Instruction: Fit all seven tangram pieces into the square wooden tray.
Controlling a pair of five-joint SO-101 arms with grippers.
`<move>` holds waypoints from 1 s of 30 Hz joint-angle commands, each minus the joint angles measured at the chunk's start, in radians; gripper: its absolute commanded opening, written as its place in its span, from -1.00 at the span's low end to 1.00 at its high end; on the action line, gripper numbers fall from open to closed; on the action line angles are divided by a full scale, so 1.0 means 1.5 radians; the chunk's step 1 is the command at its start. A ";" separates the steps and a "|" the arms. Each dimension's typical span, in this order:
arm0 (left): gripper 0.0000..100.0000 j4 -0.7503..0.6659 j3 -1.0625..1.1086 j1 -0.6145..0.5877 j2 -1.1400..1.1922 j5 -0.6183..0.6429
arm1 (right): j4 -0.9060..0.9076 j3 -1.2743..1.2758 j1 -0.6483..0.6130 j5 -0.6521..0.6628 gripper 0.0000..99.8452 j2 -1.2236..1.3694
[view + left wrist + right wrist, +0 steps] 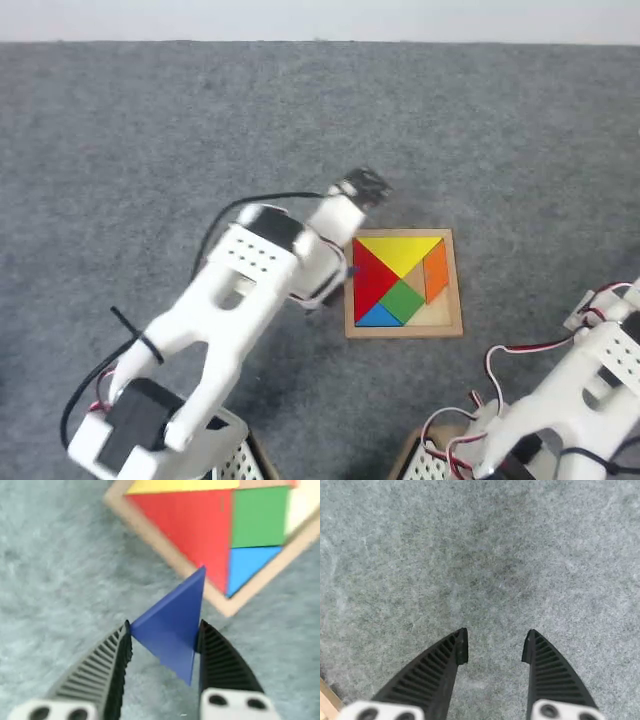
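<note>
A grey, felt-like surface (150,130) covers the whole scene, and at its far edge there is a pale strip of wall (320,20). At the near right the right arm (560,400) stands low. The right gripper (496,635) hangs over bare grey felt with its fingers spread apart and nothing between them.

From the near left the left arm (230,300) stretches toward the middle. The left gripper (165,626) pinches a dark blue triangle (170,635) by one corner and the long side opposite it, one ribbed finger on each. The triangle's far tip points at the tray (165,545) and, seen from the wrist, lies over the rim close to the near left corner. I cannot tell if it touches the rim.

The tray (455,290) is a square wooden frame, just to the right of this gripper. Inside it, from near to far, lie a light blue triangle (378,316) in the near left corner, a green square (403,298) beside it, a big red triangle (370,278) along the left side, an orange piece (435,272) on the right, and a big yellow triangle (400,250) along the far side. Bare wood (438,312) shows in the near right corner.
</note>
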 commanded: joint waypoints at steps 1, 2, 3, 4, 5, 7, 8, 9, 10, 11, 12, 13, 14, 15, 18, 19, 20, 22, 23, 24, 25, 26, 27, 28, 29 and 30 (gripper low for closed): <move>-0.73 -0.021 -0.035 0.062 -0.034 0.039 | -0.005 -0.018 -0.005 0.010 -0.63 -0.003; -0.73 -0.026 -0.042 0.075 -0.034 0.051 | -0.005 -0.018 -0.005 0.010 -0.63 -0.003; -0.73 -0.031 -0.050 0.085 -0.034 0.064 | -0.005 -0.018 -0.005 0.010 -0.63 -0.003; -0.73 -0.033 -0.058 0.095 -0.033 0.076 | -0.005 -0.018 -0.005 0.010 -0.63 -0.003; -0.73 -0.042 -0.064 0.106 -0.032 0.086 | -0.005 -0.018 -0.005 0.010 -0.63 -0.003; -0.74 -0.062 -0.077 0.131 -0.012 0.103 | -0.005 -0.018 -0.005 0.010 -0.63 -0.003; -0.74 -0.073 -0.083 0.145 0.006 0.106 | -0.005 -0.018 -0.005 0.010 -0.63 -0.003; -0.74 -0.080 -0.092 0.161 0.031 0.108 | -0.005 -0.018 -0.005 0.010 -0.63 -0.003; -0.74 -0.086 -0.102 0.173 0.060 0.109 | -0.004 -0.018 -0.005 0.010 -0.63 -0.003; -0.74 -0.088 -0.115 0.183 0.091 0.111 | -0.004 -0.018 -0.005 0.010 -0.63 -0.003; -0.74 -0.092 -0.131 0.191 0.123 0.111 | -0.004 -0.018 -0.005 0.010 -0.63 -0.003; -0.74 -0.096 -0.148 0.198 0.148 0.113 | -0.004 -0.018 -0.005 0.010 -0.63 -0.003; -0.74 -0.099 -0.163 0.206 0.174 0.113 | -0.004 -0.018 -0.005 0.010 -0.63 -0.003; -0.74 -0.100 -0.181 0.213 0.194 0.114 | -0.004 -0.018 -0.005 0.010 -0.63 -0.003; -0.74 -0.100 -0.211 0.233 0.226 0.135 | -0.004 -0.018 -0.005 0.010 -0.63 -0.003; -0.74 -0.101 -0.217 0.237 0.229 0.136 | -0.004 -0.018 -0.005 0.010 -0.63 -0.003; -0.73 -0.101 -0.221 0.238 0.232 0.137 | -0.004 -0.018 -0.005 0.010 -0.63 -0.003; -0.73 -0.101 -0.224 0.235 0.234 0.141 | -0.004 -0.018 -0.006 0.010 -0.63 -0.003; -0.73 -0.101 -0.222 0.233 0.235 0.141 | -0.004 -0.018 -0.007 0.010 -0.63 -0.003; -0.73 -0.101 -0.221 0.233 0.235 0.141 | -0.004 -0.018 -0.007 0.010 -0.63 -0.003; -0.71 -0.101 -0.221 0.232 0.235 0.141 | -0.004 -0.018 -0.008 0.010 -0.63 -0.003; -0.67 -0.101 -0.221 0.232 0.235 0.142 | -0.004 -0.018 -0.008 0.010 -0.63 -0.003; -0.64 -0.101 -0.221 0.232 0.235 0.143 | -0.004 -0.018 -0.008 0.010 -0.63 -0.003; -0.59 -0.107 -0.221 0.231 0.235 0.143 | -0.004 -0.018 -0.008 0.010 -0.63 -0.003; -0.57 -0.115 -0.221 0.230 0.235 0.142 | -0.003 -0.018 -0.008 0.010 -0.63 -0.003; -0.55 -0.120 -0.220 0.230 0.236 0.141 | 0.002 -0.019 -0.008 0.010 -0.63 -0.003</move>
